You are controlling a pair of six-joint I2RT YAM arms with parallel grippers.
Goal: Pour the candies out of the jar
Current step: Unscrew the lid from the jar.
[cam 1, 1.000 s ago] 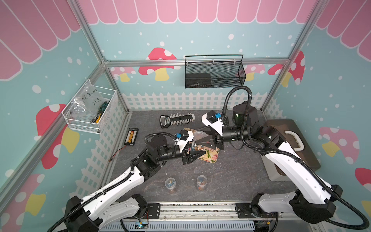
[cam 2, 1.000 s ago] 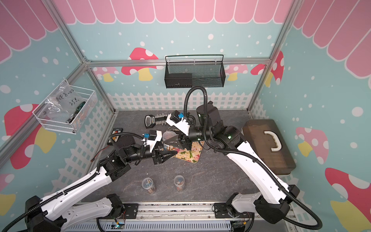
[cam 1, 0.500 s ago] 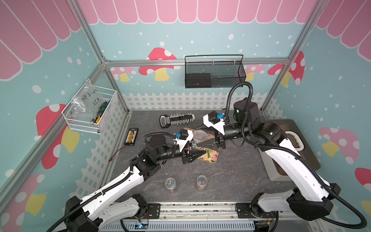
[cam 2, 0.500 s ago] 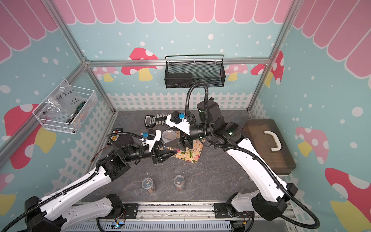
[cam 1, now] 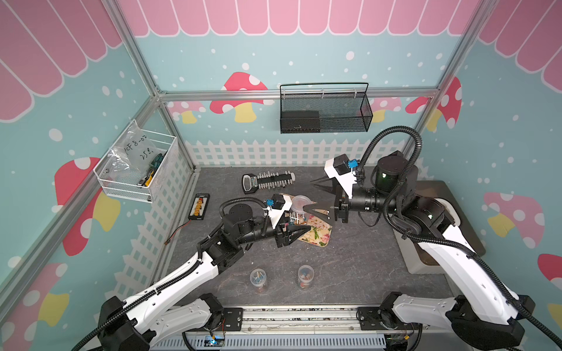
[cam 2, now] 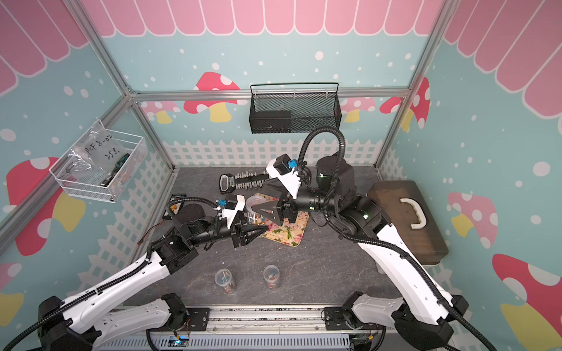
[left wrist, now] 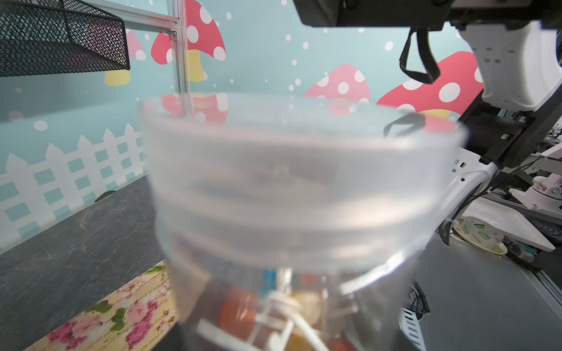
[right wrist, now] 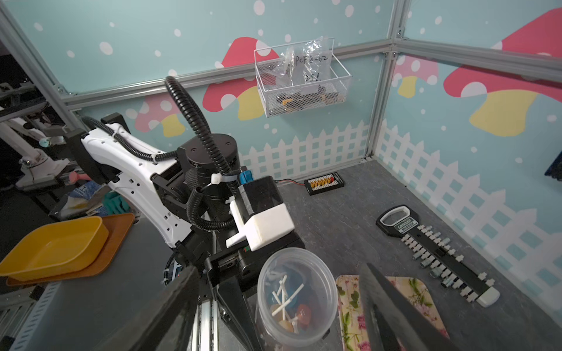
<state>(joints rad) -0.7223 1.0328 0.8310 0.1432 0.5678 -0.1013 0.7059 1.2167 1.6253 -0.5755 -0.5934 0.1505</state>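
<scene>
Left gripper (cam 1: 297, 223): jaws clenched on jar (right wrist: 296, 297), roughly upright over floral tray (cam 1: 319, 235) edge; mouth covered by lid; candies (right wrist: 289, 301) all inside; right gripper (cam 1: 307, 194): jaws released, empty, flanking rim; pour not begun; tipping remains.

Dark handwriting is seen on the clear plastic bag (right wrist: 307, 62) kept in the white wire basket (right wrist: 273, 108) on the wall: "PCF 8-02" is read on the upper line, and "25" with an unclear mark below it. A green label reading "GREENER" is carried on the black handle of the socket rail (right wrist: 399, 223); the smaller line beneath cannot be read. Print on the small black board (right wrist: 324, 183) is too small.
</scene>
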